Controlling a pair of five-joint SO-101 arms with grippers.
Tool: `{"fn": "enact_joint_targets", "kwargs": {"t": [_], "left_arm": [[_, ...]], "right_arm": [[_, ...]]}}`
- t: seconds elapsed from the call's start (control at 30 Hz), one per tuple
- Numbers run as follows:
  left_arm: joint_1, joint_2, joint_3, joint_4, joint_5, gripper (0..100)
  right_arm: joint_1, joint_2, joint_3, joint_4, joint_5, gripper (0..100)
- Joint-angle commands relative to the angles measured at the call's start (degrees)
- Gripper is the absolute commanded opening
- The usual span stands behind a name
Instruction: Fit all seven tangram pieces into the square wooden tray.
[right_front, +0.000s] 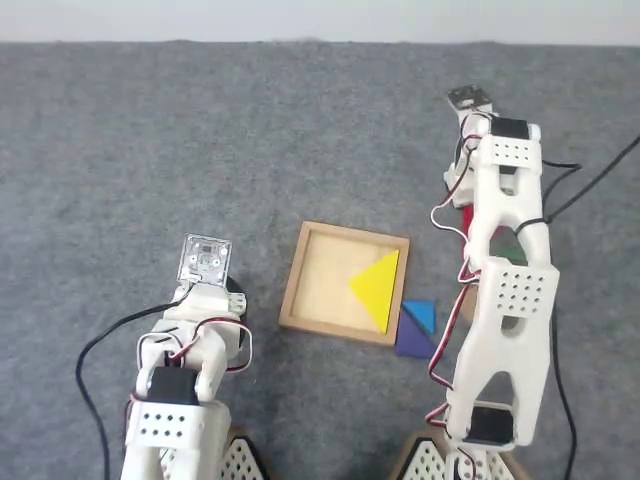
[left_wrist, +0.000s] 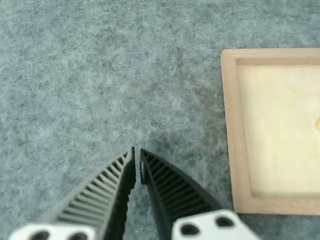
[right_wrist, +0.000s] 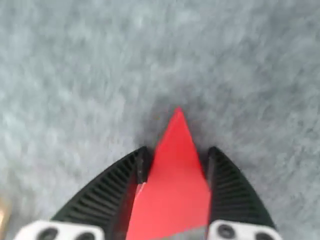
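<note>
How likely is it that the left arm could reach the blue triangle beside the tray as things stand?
Probably not easily: the wooden tray lies between the left gripper and the blue triangle, which sits beside the right arm; the right gripper grips a red piece.

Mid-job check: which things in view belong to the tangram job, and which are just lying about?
Job: wooden tray; yellow triangle inside it; blue triangle and purple piece beside it; red triangle in right tool.
Lying about: grey carpet.

Bright, even light; soft faint shadows
</note>
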Motion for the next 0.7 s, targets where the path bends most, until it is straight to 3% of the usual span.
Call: {"fn": "enact_joint_targets", "kwargs": {"t": [0.0,0.1,0.47,0.67], "left_arm": [[-0.26,-0.70,-0.48,0.09,0.26,2],[-0.26,-0.70,-0.48,0.09,0.26,2],[-0.26,-0.70,-0.48,0.09,0.26,2],[-0.26,-0.70,-0.48,0.09,0.26,2]], "right_arm": [[-0.04,-0.84,-2.29,11.47,1.85,11.5],[-0.13,-1.54,-2.46,17.27,1.85,11.5],[-2.51,-17.80,-2.11,20.00,0.18,12.0],[-5.49,-32.22,13.36,19.12,-3.43,12.0]]}}
